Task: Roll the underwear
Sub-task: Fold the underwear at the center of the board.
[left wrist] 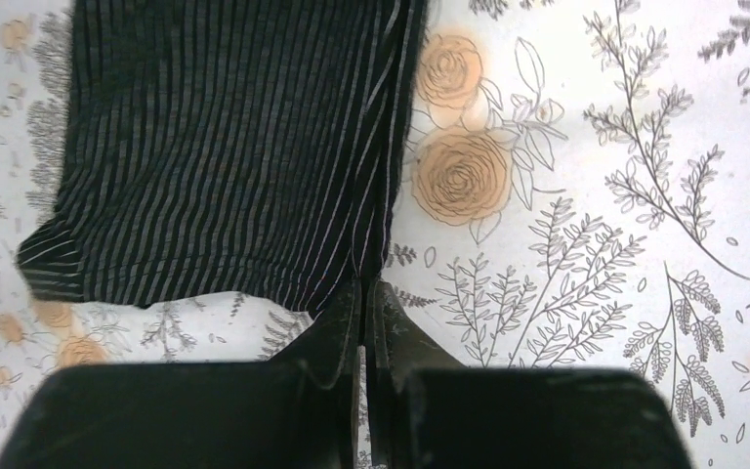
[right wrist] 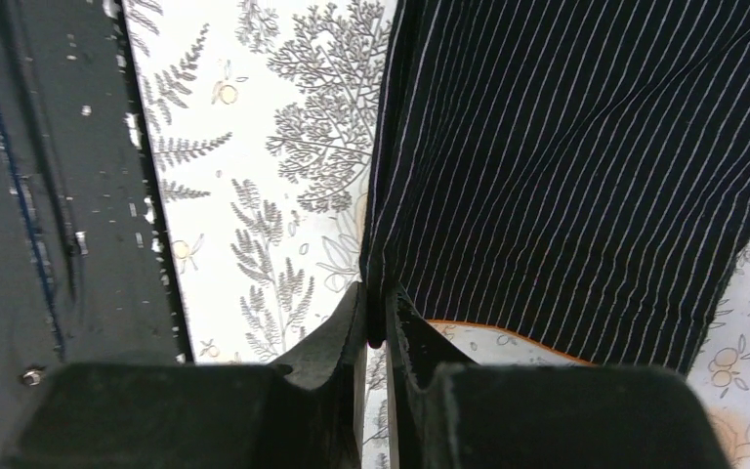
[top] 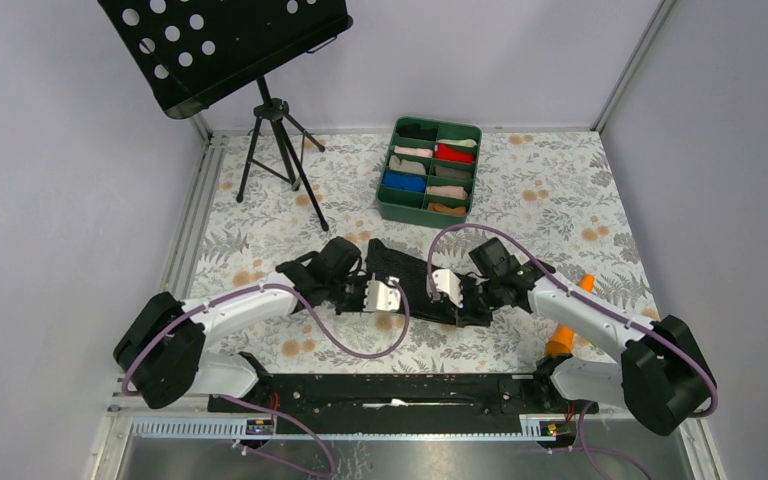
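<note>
The black underwear (top: 412, 272) lies in the middle of the table (top: 560, 200). The left gripper (left wrist: 367, 311) pinches its left end, and the right gripper (right wrist: 378, 315) pinches its right end, jaws pressed tight

Bare tabletop (top: 560, 200) lies open right of the green tray (top: 415, 214). The stand's tripod (top: 278, 150) blocks the far left; a black rail (top: 400, 390) bounds the near edge.
</note>
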